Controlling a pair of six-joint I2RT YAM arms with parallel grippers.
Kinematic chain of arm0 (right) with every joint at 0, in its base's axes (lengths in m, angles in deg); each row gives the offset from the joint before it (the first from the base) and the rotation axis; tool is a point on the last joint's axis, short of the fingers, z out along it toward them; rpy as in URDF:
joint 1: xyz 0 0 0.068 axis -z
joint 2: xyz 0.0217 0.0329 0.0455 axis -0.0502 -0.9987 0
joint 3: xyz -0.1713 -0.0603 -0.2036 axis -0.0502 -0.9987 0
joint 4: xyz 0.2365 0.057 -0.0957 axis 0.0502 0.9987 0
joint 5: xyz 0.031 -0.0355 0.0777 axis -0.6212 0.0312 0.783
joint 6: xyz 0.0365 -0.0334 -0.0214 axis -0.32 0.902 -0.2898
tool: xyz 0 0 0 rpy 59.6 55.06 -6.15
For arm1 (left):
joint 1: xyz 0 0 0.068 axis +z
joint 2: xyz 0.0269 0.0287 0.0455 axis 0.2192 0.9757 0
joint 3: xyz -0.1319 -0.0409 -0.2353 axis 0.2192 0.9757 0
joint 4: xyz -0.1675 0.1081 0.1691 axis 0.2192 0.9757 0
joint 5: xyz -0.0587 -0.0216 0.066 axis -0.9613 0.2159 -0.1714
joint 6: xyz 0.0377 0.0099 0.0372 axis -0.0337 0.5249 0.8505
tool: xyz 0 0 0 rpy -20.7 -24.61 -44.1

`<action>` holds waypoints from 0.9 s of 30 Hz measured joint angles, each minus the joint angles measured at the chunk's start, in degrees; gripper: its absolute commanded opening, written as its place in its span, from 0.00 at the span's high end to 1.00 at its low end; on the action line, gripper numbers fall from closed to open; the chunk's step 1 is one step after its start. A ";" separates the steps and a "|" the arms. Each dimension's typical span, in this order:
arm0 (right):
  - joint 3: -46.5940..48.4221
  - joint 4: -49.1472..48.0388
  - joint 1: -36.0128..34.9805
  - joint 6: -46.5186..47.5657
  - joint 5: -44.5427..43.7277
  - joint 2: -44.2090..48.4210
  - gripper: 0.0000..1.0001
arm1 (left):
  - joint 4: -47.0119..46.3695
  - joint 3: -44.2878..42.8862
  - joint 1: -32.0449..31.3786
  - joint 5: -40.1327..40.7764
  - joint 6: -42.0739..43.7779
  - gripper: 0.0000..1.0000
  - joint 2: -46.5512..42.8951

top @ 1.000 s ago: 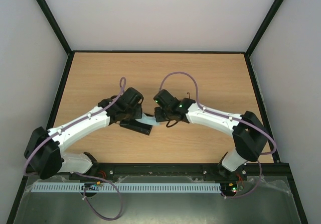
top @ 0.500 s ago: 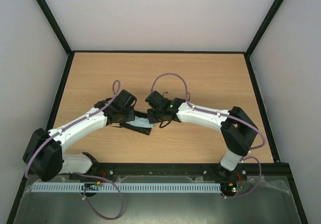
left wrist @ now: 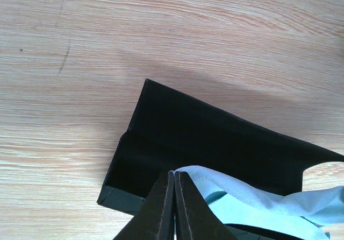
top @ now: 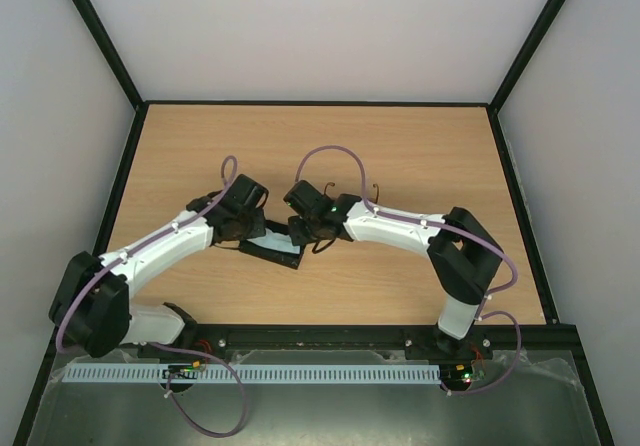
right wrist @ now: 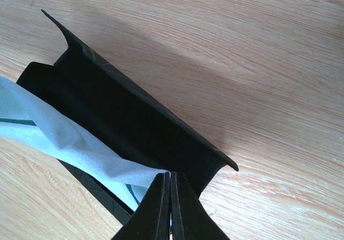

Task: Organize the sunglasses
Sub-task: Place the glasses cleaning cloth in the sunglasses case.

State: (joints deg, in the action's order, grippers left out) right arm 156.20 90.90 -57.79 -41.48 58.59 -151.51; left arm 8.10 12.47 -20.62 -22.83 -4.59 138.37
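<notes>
An open black case lies on the wooden table between the arms. A pale blue cloth is stretched over it. My left gripper is shut on one end of the cloth, its tips over the case's inside. My right gripper is shut on the other end of the cloth, its tips at the case's raised wall. The sunglasses do not show clearly in any view.
The wooden table has black rails along its edges and pale walls around it. A thin dark bit shows just beyond my right forearm; I cannot tell what it is. Purple cables loop above both wrists.
Both grippers have moved left, each still shut on its end of the cloth. The right arm has stretched further toward the case. The case has stayed put.
</notes>
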 measured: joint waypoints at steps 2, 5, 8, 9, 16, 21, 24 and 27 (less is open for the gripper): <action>0.02 0.00 -0.04 0.00 0.07 -0.26 0.99 | -0.35 0.07 0.17 -0.04 0.22 0.96 0.44; 0.02 -0.02 -0.22 0.00 0.22 -0.61 0.99 | -1.29 0.52 0.20 -0.44 0.35 0.96 0.74; 0.02 -0.02 -0.33 0.00 0.33 -0.76 0.99 | -2.03 0.96 0.20 -0.79 0.44 0.97 1.51; 0.02 -0.02 -0.35 0.00 0.35 -0.76 0.99 | -2.12 1.05 0.20 -0.85 0.46 0.97 1.81; 0.02 -0.13 -0.35 0.00 0.52 -1.84 0.99 | -3.32 1.11 0.20 -1.09 0.52 0.97 3.85; 0.02 -0.46 -0.35 0.00 0.68 -2.38 0.99 | -3.76 1.20 0.22 -1.14 0.72 0.97 4.57; 0.02 -1.05 -0.35 0.00 0.79 -2.86 0.99 | -4.11 1.44 0.35 -1.14 0.90 0.97 4.59; 0.02 -1.31 -0.35 0.00 0.94 -3.21 0.99 | -4.35 1.79 0.59 -1.16 0.96 0.97 4.61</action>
State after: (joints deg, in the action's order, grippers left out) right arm 156.22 89.59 -58.14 -41.48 59.53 -154.72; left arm 3.75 14.26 -20.03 -23.99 -3.63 142.98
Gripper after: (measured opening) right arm 0.017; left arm 0.036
